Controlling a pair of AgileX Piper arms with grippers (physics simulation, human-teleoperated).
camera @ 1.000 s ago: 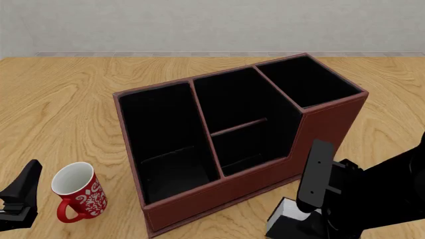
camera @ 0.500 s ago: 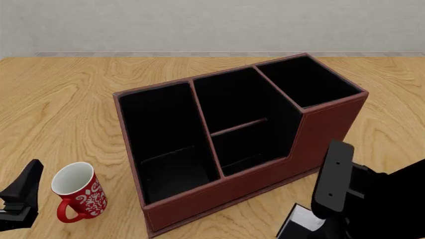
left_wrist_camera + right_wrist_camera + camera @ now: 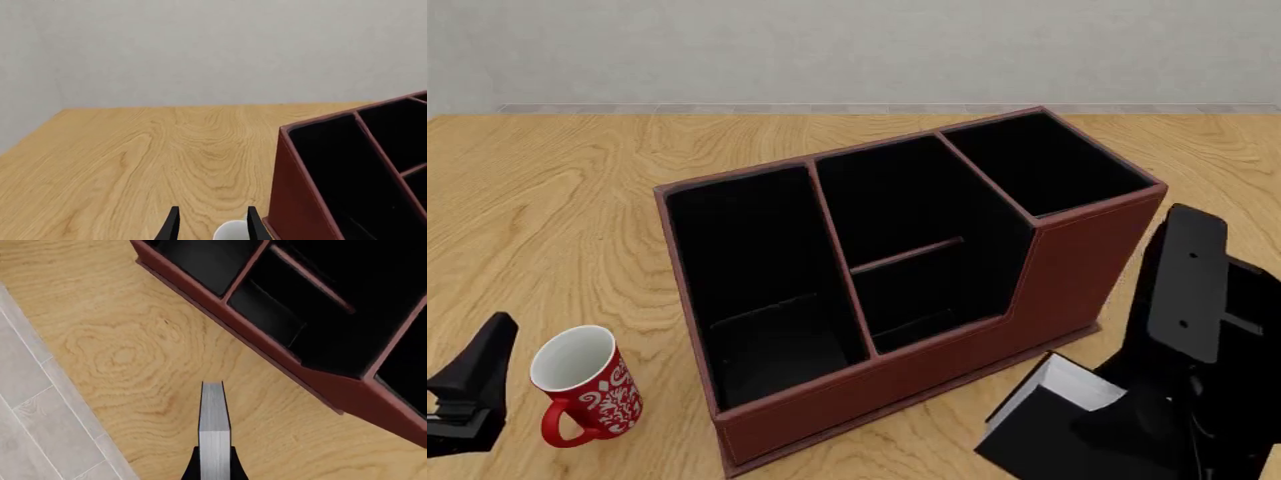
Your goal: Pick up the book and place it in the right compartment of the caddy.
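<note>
Left wrist: my left fingers (image 3: pixel 211 227) stand apart over the worktop (image 3: pixel 133 160), mug (image 3: pixel 231 231) rim between them. Front: the book (image 3: pixel 1054 412) hangs tilted just before the caddy (image 3: pixel 961 350), outside the right compartment (image 3: pixel 1044 165). Right wrist: my right fingers (image 3: pixel 214 466) pinch the book (image 3: pixel 213 435).

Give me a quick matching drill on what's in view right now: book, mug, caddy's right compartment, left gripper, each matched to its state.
Things:
1. book
2. mug
3. right compartment
4. left gripper

States:
A. empty, black-lined
B. open, holding nothing
C. clamped in the right gripper, outside the caddy
D. standing upright on the table, left of the caddy

Pairs: 1-C, 2-D, 3-A, 4-B
</note>
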